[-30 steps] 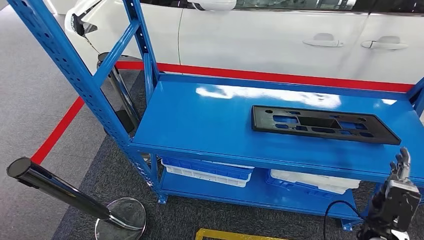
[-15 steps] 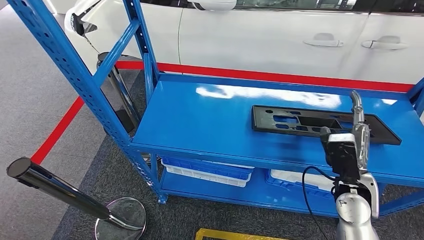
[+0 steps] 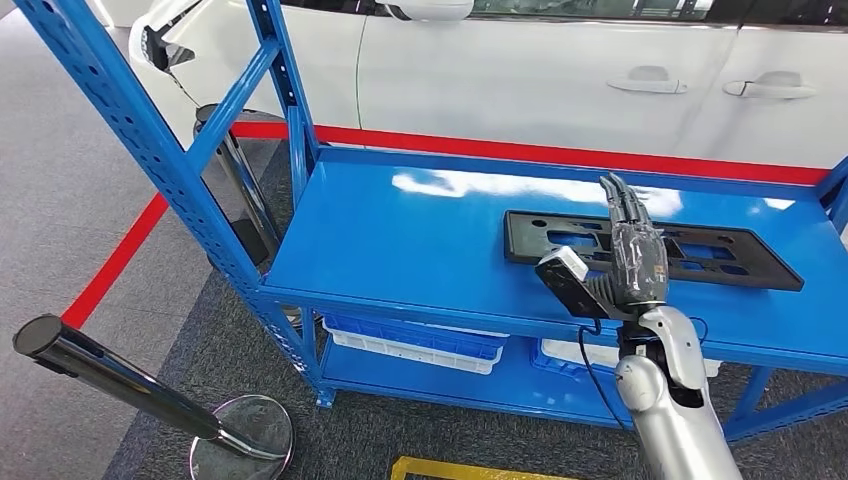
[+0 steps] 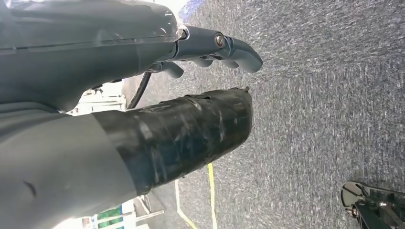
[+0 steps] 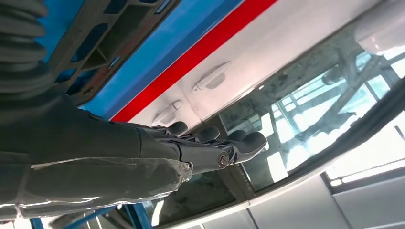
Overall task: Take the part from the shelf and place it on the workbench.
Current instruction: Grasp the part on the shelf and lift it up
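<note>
Lying flat on the top level of the blue metal shelf (image 3: 420, 240), the long black plastic part with rectangular cutouts (image 3: 700, 255) sits toward the shelf's right end, nearer the back edge than the front. The right hand (image 3: 632, 250) hangs over the part's left half, fingers (image 3: 622, 200) straight, together and holding nothing. The left hand (image 4: 157, 86) hangs above grey carpet (image 4: 334, 95), empty, fingers loosely curved.
</note>
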Tool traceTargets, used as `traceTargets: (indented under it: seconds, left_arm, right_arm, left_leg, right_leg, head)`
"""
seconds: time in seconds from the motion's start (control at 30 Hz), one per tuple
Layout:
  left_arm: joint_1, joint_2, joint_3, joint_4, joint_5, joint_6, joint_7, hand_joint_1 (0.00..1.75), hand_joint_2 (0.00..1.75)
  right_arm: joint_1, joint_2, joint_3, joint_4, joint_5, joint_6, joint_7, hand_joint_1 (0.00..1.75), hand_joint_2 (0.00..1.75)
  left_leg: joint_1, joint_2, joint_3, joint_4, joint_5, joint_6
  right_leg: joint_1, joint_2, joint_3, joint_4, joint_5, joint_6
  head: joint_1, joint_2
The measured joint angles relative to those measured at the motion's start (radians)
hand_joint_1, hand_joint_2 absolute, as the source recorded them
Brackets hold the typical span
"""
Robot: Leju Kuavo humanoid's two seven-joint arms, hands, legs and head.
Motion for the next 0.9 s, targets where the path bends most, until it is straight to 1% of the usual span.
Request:
traceTargets:
  seconds: [0.3, 0.43, 0.5, 0.9]
  left_arm:
    - [-0.019, 0.001, -0.02, 0.002, -0.018, -0.006, 0.021, 0.0, 0.0]
    - [-0.027, 0.007, -0.031, 0.007, -0.027, -0.016, 0.036, 0.0, 0.0]
    - [-0.029, 0.01, -0.038, 0.008, -0.028, -0.024, 0.042, 0.0, 0.0]
    - [-0.036, 0.019, -0.05, 0.011, -0.027, -0.046, 0.052, 0.0, 0.0]
  right_arm:
    - [-0.077, -0.044, 0.123, 0.167, 0.232, -0.051, 0.103, 0.0, 1.75]
    - [-0.104, -0.063, 0.163, 0.239, 0.332, -0.058, 0.141, 0.0, 1.75]
    - [-0.115, -0.07, 0.175, 0.27, 0.365, -0.055, 0.147, 0.0, 1.75]
    - [-0.147, -0.081, 0.206, 0.349, 0.387, -0.032, 0.145, 0.0, 1.75]
  left_leg:
    - [0.0, 0.0, 0.0, 0.0, 0.0, 0.0]
    - [0.0, 0.0, 0.0, 0.0, 0.0, 0.0]
    - [0.0, 0.0, 0.0, 0.0, 0.0, 0.0]
    - [0.0, 0.0, 0.0, 0.0, 0.0, 0.0]
  right_leg:
    - [0.0, 0.0, 0.0, 0.0, 0.0, 0.0]
    - [0.0, 0.0, 0.0, 0.0, 0.0, 0.0]
    - [0.0, 0.0, 0.0, 0.0, 0.0, 0.0]
    - [0.0, 0.0, 0.0, 0.0, 0.0, 0.0]
  head:
    - [0.0, 0.0]
    - [0.0, 0.0]
    - [0.0, 0.0]
    - [0.0, 0.0]
